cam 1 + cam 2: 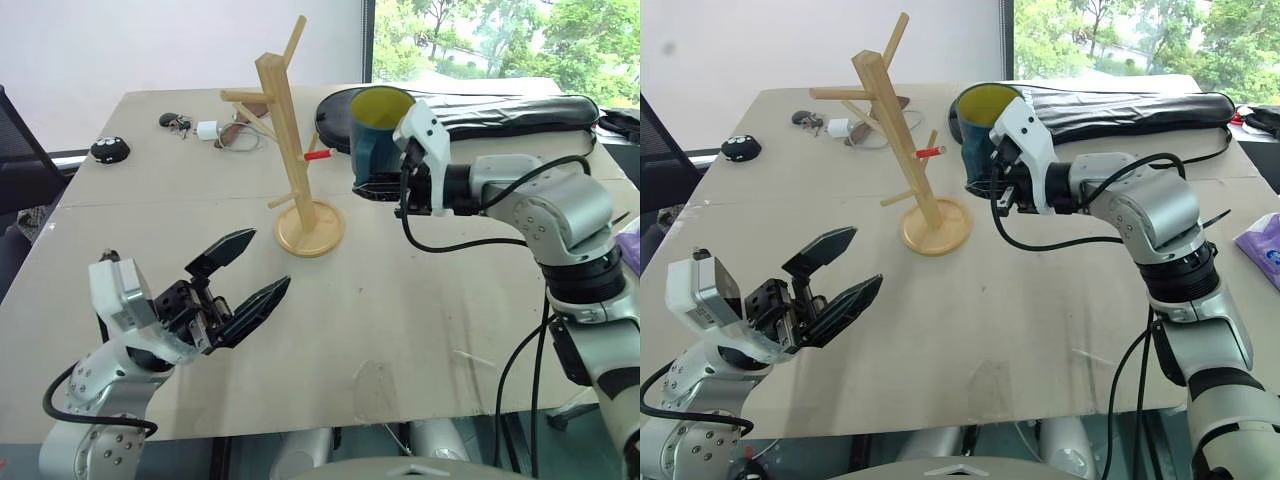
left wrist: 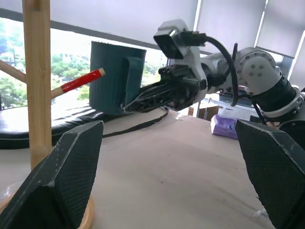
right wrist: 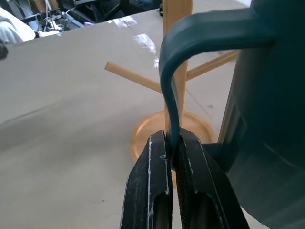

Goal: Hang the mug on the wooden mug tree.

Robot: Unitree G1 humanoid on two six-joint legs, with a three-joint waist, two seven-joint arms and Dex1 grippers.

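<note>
Beige tabletop (image 1: pixel 420 300) held the mug tree (image 1: pixel 290 150), upright on its round base near the middle. Right gripper (image 3: pixel 171 157) was pinched tight on the handle of the mug (image 1: pixel 378 125), holding it in the air just beside the tree's red-tipped peg (image 1: pixel 317 155). Left gripper (image 1: pixel 240 285) hovered low, fingers spread and empty.

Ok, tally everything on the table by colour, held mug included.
Teal: 1, the mug
Light wood: 1, the wooden mug tree
Black: 3, long bag, round gadget, keys
White: 1, charger
Purple: 1, packet
Brown: 1, object beside the charger
Total: 8
</note>
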